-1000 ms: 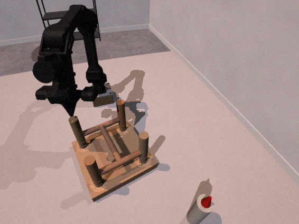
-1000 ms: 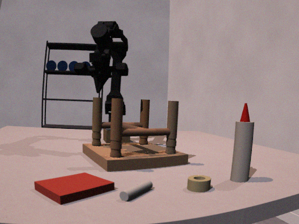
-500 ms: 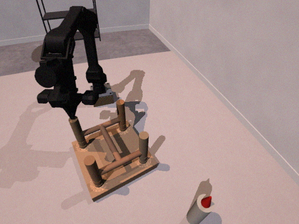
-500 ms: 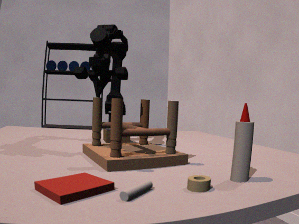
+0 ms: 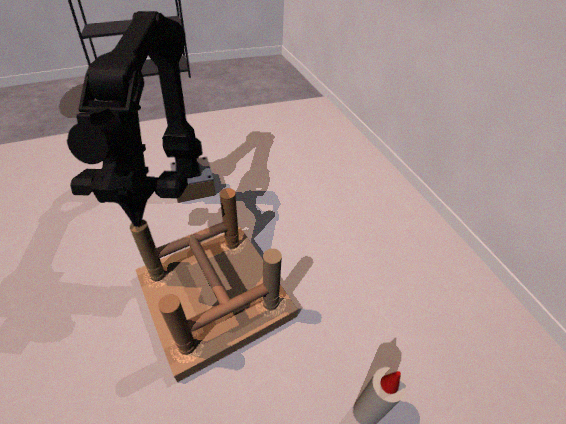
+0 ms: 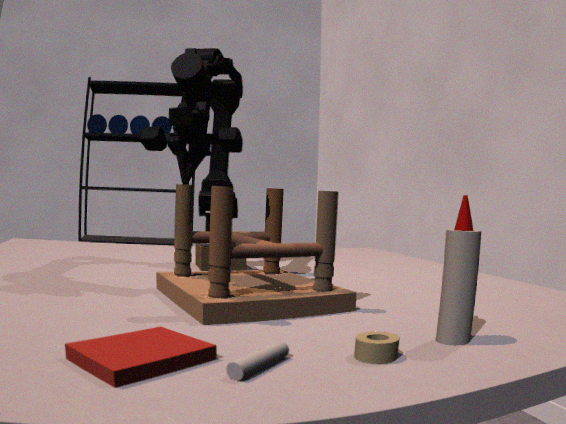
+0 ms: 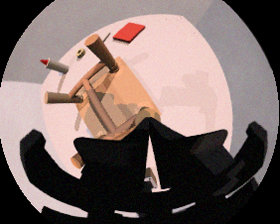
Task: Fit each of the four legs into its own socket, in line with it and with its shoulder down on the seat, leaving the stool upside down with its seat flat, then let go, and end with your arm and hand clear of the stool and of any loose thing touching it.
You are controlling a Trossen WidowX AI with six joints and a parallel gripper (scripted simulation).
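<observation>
Table [image 6: 310, 395] pale pink, grey walls [image 6: 425, 95], black shelf rack [image 6: 88, 120] behind.

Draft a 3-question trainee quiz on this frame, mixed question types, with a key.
1. True or false: the gripper is shut on the leg under it.
2. How many legs stand upright on the seat? A) two B) three C) four
3. Fill in: the red cone sits on top of the grey ____.

Key:
1. False. The shut fingertips sit on the leg's top end, gripping nothing.
2. C.
3. Cylinder, standing upright apart from the stool.
</observation>
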